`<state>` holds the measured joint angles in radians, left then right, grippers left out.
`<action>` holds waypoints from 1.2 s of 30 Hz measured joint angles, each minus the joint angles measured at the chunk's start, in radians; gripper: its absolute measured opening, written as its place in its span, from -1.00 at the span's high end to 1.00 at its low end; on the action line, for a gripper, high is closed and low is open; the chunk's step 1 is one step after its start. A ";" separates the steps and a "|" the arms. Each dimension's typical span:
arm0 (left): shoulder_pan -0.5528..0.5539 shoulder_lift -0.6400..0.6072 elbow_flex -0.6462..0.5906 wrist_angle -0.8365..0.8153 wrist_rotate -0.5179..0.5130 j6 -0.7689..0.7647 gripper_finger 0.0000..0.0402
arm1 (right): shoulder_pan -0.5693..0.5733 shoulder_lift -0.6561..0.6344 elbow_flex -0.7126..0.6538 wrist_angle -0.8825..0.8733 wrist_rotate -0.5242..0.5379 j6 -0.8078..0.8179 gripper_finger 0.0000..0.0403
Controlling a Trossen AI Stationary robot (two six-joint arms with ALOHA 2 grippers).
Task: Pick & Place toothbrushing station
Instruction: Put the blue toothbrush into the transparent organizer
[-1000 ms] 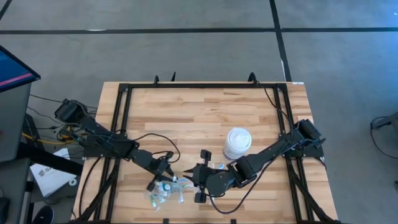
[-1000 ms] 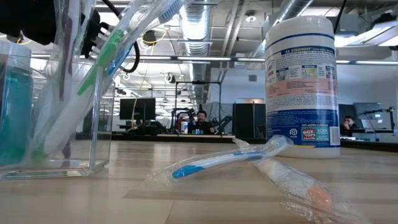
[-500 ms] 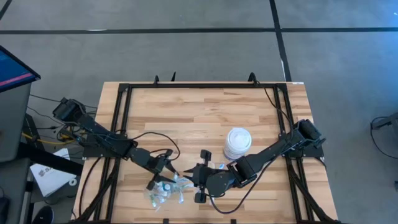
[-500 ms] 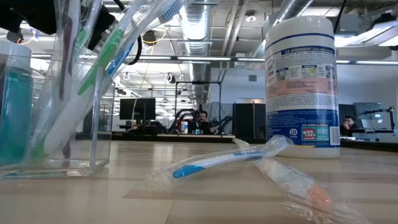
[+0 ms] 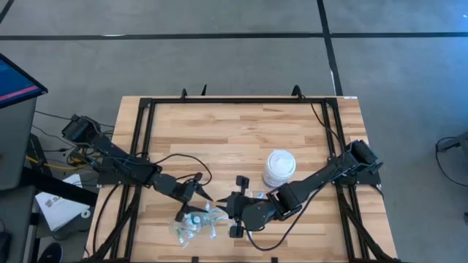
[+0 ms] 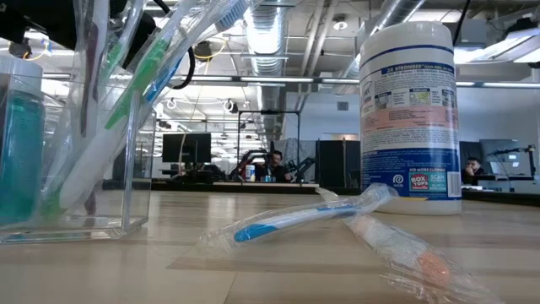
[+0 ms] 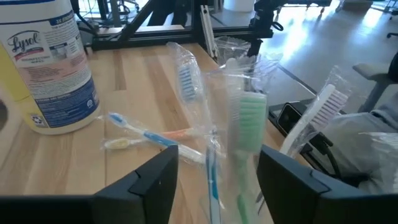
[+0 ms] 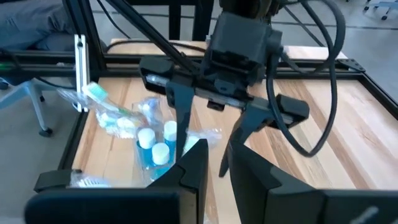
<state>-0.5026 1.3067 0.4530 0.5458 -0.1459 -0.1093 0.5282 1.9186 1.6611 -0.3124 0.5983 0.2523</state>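
Overhead, a butcher-block table [image 5: 219, 139] fills the middle of the frame, edged by a black frame. The task's things cluster at its lower centre-left: a clear holder [image 6: 72, 160] that, in the low view, stands at the far left with several wrapped toothbrushes [image 6: 156, 59] leaning out of it, green and blue bristle heads uppermost. In the right wrist view, three blue white-capped bottles [image 8: 155, 146] stand close together beside the wrapped brushes.

The left gripper [image 5: 196, 196] hangs directly over this cluster at lower centre-left in the high view. Its two dark fingers [image 7: 155, 180] stand wide apart in the left wrist view, one on each side of the upright green-headed toothbrush [image 7: 249, 124]; they grip nothing.

The right gripper [image 5: 235, 210] lies just right of the cluster, at lower centre, its arm crossing the table from the right edge. In the right wrist view its fingers [image 8: 196, 165] are drawn close with only a narrow gap, and nothing is seen between them.

A white wipes canister [image 5: 279, 168] stands right of centre, close behind the right arm. In the low view it rises at upper right, and two loose wrapped toothbrushes [image 6: 295, 218] lie flat on the wood before it, one blue-tipped, one orange-tipped, crossing near their ends. A person [image 6: 272, 165] sits at a desk far behind the table.
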 joint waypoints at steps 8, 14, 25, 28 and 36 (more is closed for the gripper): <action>-0.001 -0.125 0.000 -0.089 0.000 0.023 -0.05 | 0.000 0.000 0.000 -0.009 0.000 0.002 0.73; -0.001 -0.228 -0.046 -0.106 0.001 0.023 -0.04 | 0.002 0.000 0.000 -0.035 0.000 0.003 0.73; -0.001 -0.354 -0.104 -0.099 -0.004 -0.003 -0.04 | 0.020 0.000 0.000 -0.238 -0.003 0.078 0.73; -0.002 -0.359 -0.120 -0.096 -0.005 -0.003 -0.04 | 0.031 0.000 0.000 -0.331 -0.035 0.131 0.73; -0.002 -0.359 -0.124 -0.079 -0.006 -0.004 -0.04 | 0.062 0.000 0.000 -0.514 -0.081 0.220 0.73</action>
<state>-0.5041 0.9482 0.3294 0.4667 -0.1516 -0.1131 0.5903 1.9187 1.6608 -0.8268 0.5171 0.4721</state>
